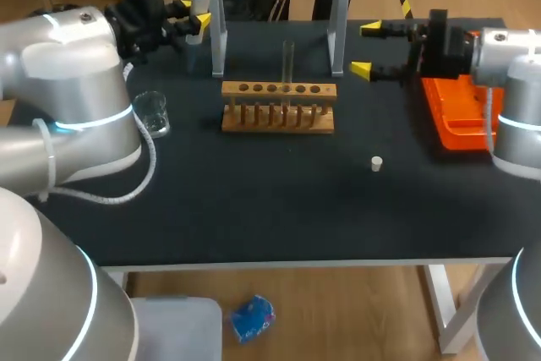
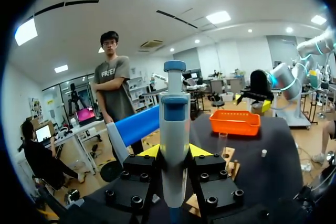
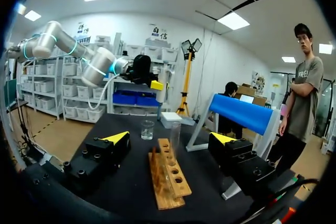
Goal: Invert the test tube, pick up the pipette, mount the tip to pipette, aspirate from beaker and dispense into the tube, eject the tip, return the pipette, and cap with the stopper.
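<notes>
my left end effector [image 1: 193, 14] is clamped on the pipette [image 2: 174, 124], upright at ten o'clock of the rack [image 1: 279, 109], likely for tip mounting, while my right end effector [image 1: 366, 49] hangs, fingers apart, at two o'clock, clear of the racked test tube [image 1: 288, 65].

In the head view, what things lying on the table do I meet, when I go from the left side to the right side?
beaker → wooden rack → stopper → orange tray
</notes>
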`<action>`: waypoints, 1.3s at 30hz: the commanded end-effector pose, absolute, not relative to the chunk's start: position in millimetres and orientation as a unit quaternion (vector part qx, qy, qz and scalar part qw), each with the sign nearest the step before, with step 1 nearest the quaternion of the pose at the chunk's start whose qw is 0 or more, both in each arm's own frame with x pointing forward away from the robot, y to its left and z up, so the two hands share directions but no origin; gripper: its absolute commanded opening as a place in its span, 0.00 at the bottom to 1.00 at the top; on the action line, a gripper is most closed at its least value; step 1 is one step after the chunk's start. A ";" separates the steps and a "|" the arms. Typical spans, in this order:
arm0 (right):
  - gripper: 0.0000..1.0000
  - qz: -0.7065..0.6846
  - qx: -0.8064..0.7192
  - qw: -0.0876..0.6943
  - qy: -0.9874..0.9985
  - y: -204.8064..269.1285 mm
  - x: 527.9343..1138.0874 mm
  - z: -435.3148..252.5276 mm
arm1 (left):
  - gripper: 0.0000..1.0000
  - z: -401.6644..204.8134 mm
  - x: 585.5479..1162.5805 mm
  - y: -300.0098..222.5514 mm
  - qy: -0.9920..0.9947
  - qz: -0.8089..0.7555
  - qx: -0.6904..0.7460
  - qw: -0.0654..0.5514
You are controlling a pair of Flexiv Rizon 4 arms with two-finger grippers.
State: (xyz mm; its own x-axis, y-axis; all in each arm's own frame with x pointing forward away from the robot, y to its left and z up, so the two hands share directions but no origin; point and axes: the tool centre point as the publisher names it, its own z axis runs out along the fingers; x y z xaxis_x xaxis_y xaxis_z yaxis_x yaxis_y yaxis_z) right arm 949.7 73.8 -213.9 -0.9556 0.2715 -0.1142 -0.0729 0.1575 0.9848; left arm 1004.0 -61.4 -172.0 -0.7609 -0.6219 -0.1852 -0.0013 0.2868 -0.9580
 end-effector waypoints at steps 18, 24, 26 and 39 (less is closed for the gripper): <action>1.00 0.628 0.088 0.154 0.758 94.6 1006.4 -199.0 | 0.00 -170.8 1007.5 -63.4 0.755 -0.558 -0.207 0.274; 1.00 0.623 0.085 0.161 0.761 113.3 1039.4 -192.8 | 0.00 -170.8 1007.5 -63.4 0.755 -0.558 -0.207 0.274; 1.00 0.620 0.089 0.158 0.764 117.4 1047.2 -196.1 | 0.00 -170.8 1007.5 -63.4 0.755 -0.558 -0.207 0.274; 1.00 0.618 0.085 0.150 0.767 124.3 1060.5 -205.1 | 0.00 -170.8 1007.5 -63.4 0.755 -0.558 -0.207 0.274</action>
